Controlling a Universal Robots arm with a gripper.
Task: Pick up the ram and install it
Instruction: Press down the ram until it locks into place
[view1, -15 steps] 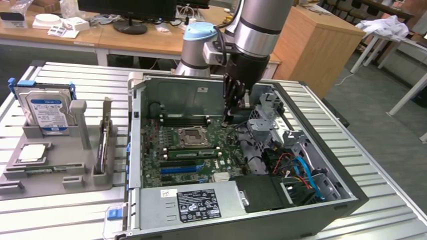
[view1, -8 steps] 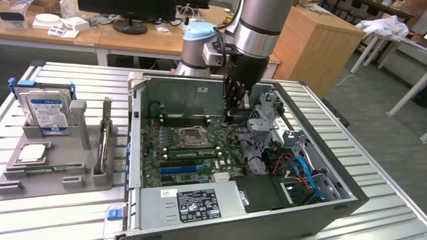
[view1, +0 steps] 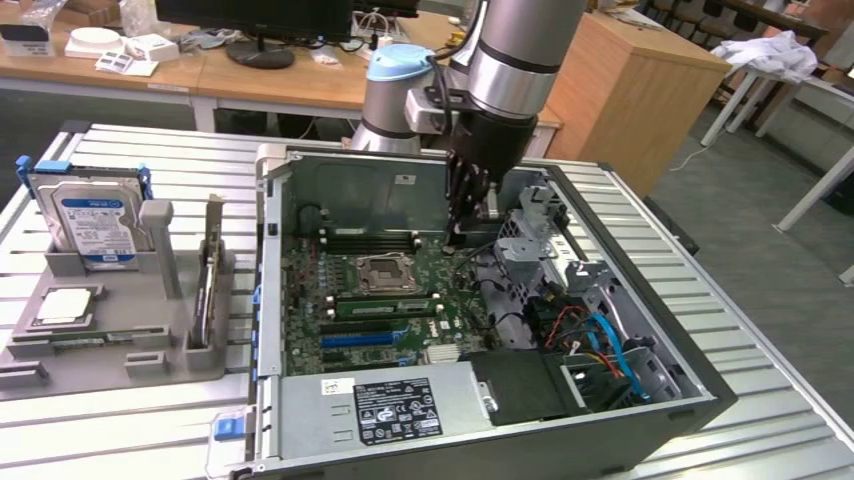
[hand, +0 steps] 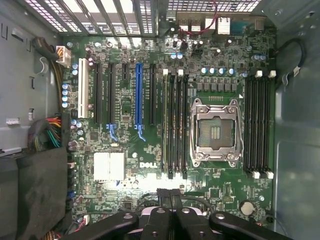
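Gripper (view1: 461, 235) closed, near case (view1: 350, 188) rim height, beside drive cage (view1: 537, 240), over motherboard (view1: 310, 300) edge.

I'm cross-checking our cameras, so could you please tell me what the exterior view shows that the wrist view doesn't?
The exterior view adds the hard drive and processor chip in the gray holder. The wrist view adds the DELL lettering and coin battery. Both share the empty processor socket and the shut pincer.
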